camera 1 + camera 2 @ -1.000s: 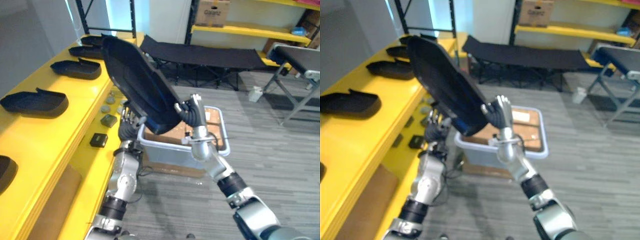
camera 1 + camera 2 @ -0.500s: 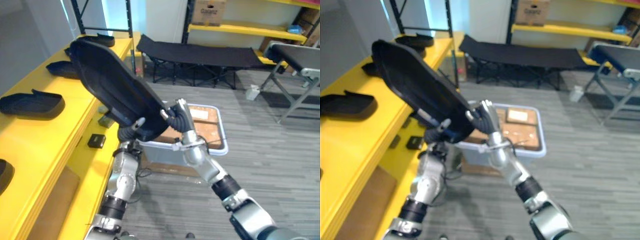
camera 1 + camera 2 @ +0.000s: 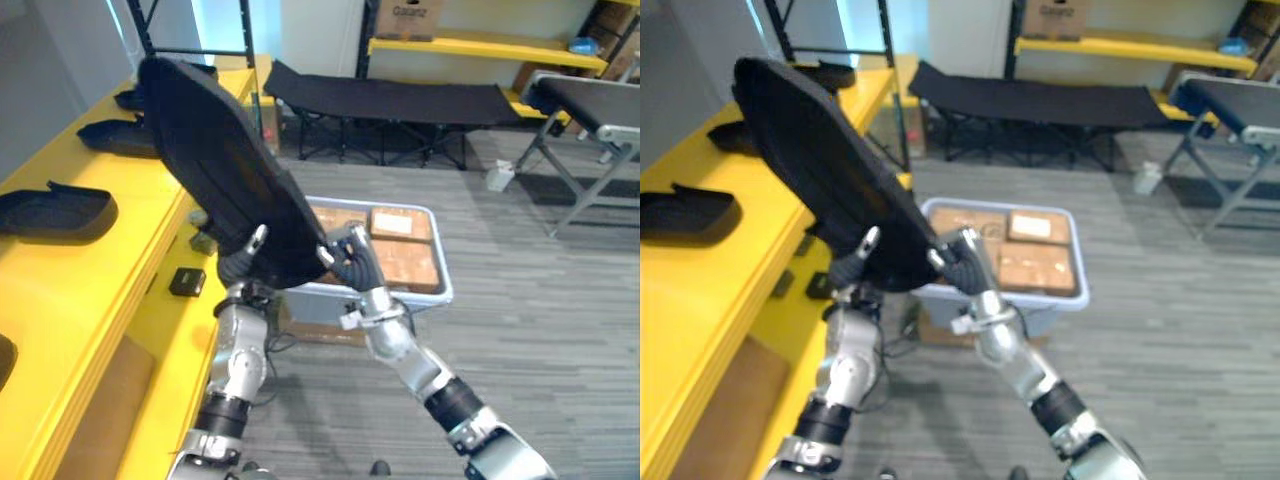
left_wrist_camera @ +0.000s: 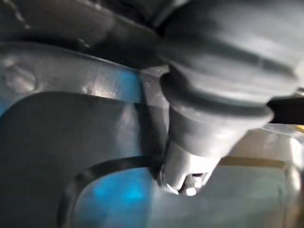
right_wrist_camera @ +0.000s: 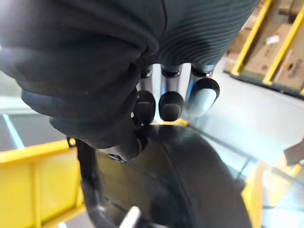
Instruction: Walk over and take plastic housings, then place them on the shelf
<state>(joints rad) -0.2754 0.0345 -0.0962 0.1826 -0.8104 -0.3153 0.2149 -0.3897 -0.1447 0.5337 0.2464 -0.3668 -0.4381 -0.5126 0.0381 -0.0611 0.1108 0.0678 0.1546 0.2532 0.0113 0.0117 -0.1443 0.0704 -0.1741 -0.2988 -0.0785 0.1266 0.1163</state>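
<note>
My left hand [image 3: 238, 268] and right hand [image 3: 352, 260] curl their fingers round the lower edge of the black plastic housing [image 3: 215, 160], held tilted over the yellow shelf [image 3: 90, 290] on the left. Other housings [image 3: 55, 212] lie on that shelf. A grey bin [image 3: 440, 292] of boxes sits just behind the hands.

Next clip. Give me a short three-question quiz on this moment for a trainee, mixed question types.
1. True or false: the plastic housing already lies flat on the yellow shelf.
2. It is held by: A one hand, B both hands, C neither hand?
3. Fill in: the bin on the floor holds brown ___.
Key: 1 false, held tilted above it. 2 B: left hand, right hand. 3 boxes.
</note>
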